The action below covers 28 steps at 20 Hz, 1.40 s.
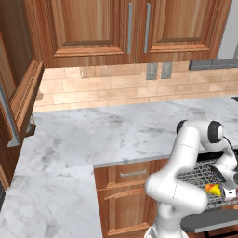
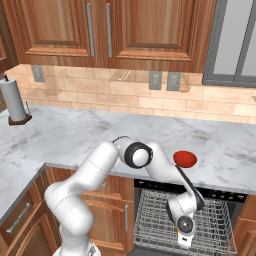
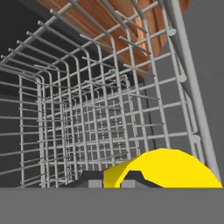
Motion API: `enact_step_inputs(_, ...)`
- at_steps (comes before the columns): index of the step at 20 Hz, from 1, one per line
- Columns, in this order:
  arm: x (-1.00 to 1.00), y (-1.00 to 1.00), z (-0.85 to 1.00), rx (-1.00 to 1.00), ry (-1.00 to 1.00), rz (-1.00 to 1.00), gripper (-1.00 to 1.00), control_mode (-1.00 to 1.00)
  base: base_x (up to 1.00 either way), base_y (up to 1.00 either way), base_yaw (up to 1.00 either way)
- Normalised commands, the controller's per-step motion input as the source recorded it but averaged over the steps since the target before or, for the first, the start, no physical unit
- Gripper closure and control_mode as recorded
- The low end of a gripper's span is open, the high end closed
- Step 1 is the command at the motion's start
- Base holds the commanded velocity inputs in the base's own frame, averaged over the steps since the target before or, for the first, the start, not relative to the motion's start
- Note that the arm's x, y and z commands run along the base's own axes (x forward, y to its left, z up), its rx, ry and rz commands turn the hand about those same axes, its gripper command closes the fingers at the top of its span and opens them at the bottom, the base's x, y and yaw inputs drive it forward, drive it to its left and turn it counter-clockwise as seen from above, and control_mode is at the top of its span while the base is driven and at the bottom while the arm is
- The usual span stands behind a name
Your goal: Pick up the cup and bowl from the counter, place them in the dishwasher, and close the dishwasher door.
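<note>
The hand (image 1: 222, 190) is down over the pulled-out wire rack (image 2: 150, 220) of the dishwasher (image 2: 220, 195), fingers clamped on the yellow cup (image 1: 213, 188), so this looks like the placing step for the first item. In the left base view the cup lies tilted, nearly on its side, long axis running from about ten o'clock to four o'clock, the orange-red end toward ten o'clock. In the hand view its yellow curve sits at six o'clock, just above the rack's grid. Next comes lowering it between the wires and letting go, without catching a tine. The red bowl (image 2: 185, 158) waits on the tabletop (image 2: 75, 135), at twelve o'clock from the hand in the right base view. The dishwasher door (image 1: 211, 223) lies dropped open below the rack.
</note>
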Motion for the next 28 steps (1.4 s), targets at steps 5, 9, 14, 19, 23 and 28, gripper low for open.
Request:
enact_step_inputs(5,0.0,-0.07,-0.22,0.01,0.0,-0.06,-1.0,-1.0,0.0,0.0,0.0)
enact_step_inputs(9,-0.03,-0.13,-0.1,0.02,-0.03,-0.05,-1.0,-1.0,0.0,0.0,0.0)
enact_step_inputs(14,-0.18,-0.03,0.09,0.01,-0.11,-0.02,-1.0,-1.0,0.0,0.0,0.0)
enact_step_inputs(19,-0.14,0.0,0.41,0.0,-0.08,0.01,-1.0,-1.0,0.0,0.0,0.0)
enact_step_inputs(23,-0.16,0.0,0.54,-0.01,-0.04,0.1,-1.0,-1.0,0.0,0.0,0.0)
enact_step_inputs(28,-0.05,0.0,0.45,0.0,0.0,0.18,-1.0,-1.0,0.0,0.0,0.0)
